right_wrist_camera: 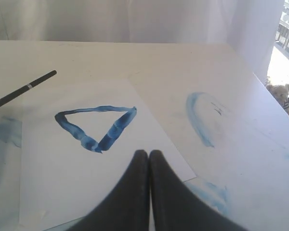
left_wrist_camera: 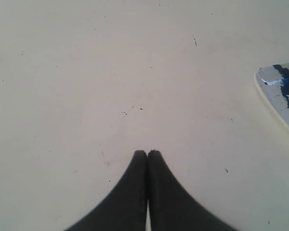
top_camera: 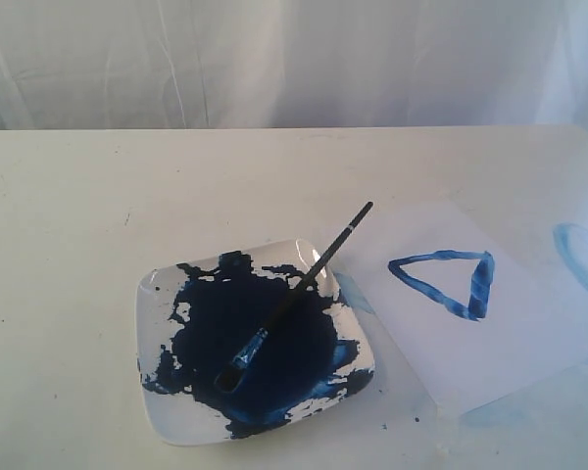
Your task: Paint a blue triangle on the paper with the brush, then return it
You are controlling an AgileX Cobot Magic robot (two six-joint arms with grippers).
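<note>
A streaky blue triangle (top_camera: 451, 282) (right_wrist_camera: 97, 126) is painted on the white paper (top_camera: 529, 323) (right_wrist_camera: 62, 187) at the right of the table. The brush (top_camera: 294, 294) lies across the white square plate (top_camera: 157, 392), its bristles in the dark blue paint and its black handle sticking out over the rim toward the paper; its handle end (right_wrist_camera: 24, 90) shows in the right wrist view. My right gripper (right_wrist_camera: 149, 152) hangs shut and empty above the paper's near part. My left gripper (left_wrist_camera: 147, 153) is shut and empty over bare table, left of the plate's corner (left_wrist_camera: 279, 91). Neither gripper shows in the exterior view.
A pale blue curved smear (top_camera: 578, 259) (right_wrist_camera: 198, 118) marks the tabletop right of the paper, with another faint smear (right_wrist_camera: 214, 192) near the paper's corner. A white curtain (top_camera: 274, 59) hangs behind the table. The table's right edge (right_wrist_camera: 260, 82) runs close by.
</note>
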